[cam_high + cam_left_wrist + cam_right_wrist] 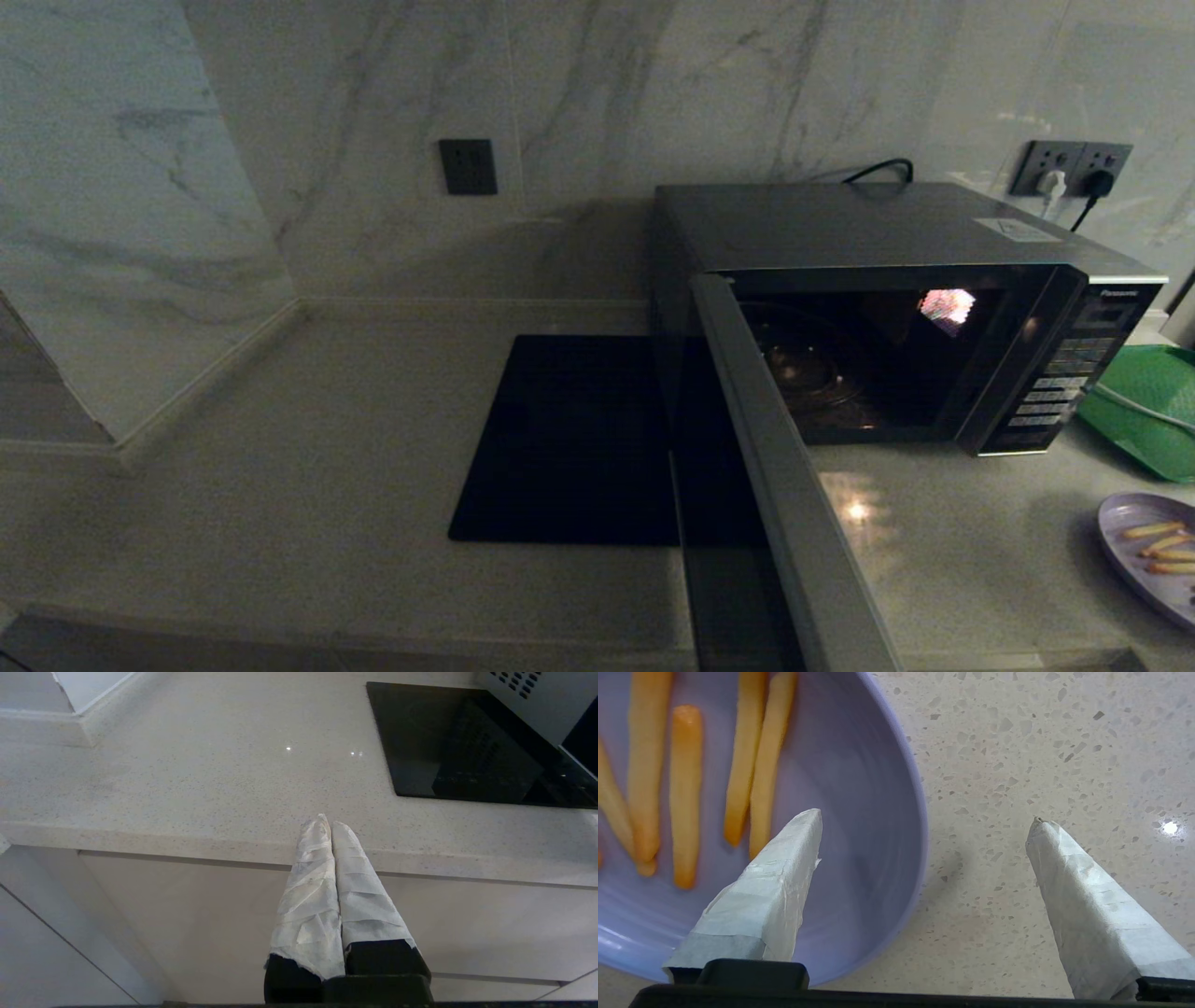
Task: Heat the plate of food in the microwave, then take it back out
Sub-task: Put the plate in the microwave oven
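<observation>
Straddling the rim of the plate of food (859,826), the right gripper (924,821) stands with its taped fingers spread wide, one fingertip (803,826) over the plate's lilac inside and the other over the bare speckled countertop (1041,742) beside it; neither visibly touches the plate and nothing is held. The gripper points down at the plate from above. Several golden-orange food sticks (684,788) lie side by side on the plate, just beyond the inner finger. In the head view the plate (1144,546) rests on the counter at the far right, in front of the green mesh tray (1144,411) and apart from the microwave (887,308), whose door (775,485) is swung open on a lit, empty cavity. A flat black mat (569,439) lies left of the microwave. The left gripper (327,823) hangs parked at the counter's front edge, its wrapped fingers pressed together with nothing between them.
</observation>
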